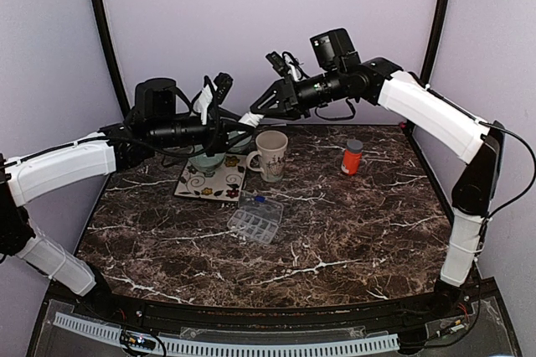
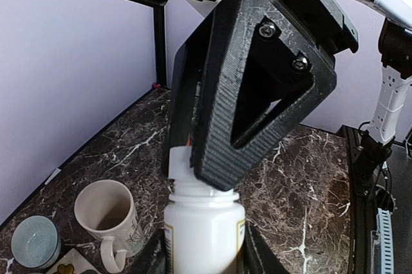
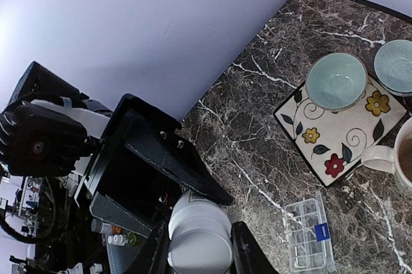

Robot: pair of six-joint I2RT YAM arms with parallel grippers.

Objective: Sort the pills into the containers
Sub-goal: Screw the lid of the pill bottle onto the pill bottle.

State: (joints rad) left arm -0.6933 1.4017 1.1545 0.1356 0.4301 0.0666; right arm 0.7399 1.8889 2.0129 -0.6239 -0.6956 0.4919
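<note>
Hanging in mid-air above the dark veined marble counter (image 1: 335,231), the smooth white plastic pill bottle (image 2: 203,238) was clamped round its cylindrical body by the left fingers (image 2: 156,258), while the ribbed black right fingers (image 2: 215,94) clenched its domed cap (image 3: 199,245). The top view gave the orange vial (image 1: 353,157) right of the cream mug (image 1: 270,154); the right wrist view looked into the glossy teal bowl (image 3: 336,81) on the floral square tile (image 3: 351,139), clear gridded pill box (image 3: 309,235) nearby.

Cream mug (image 1: 270,156) beside floral tile (image 1: 211,184), dark marble table (image 1: 352,223), lilac wall (image 1: 251,13).
</note>
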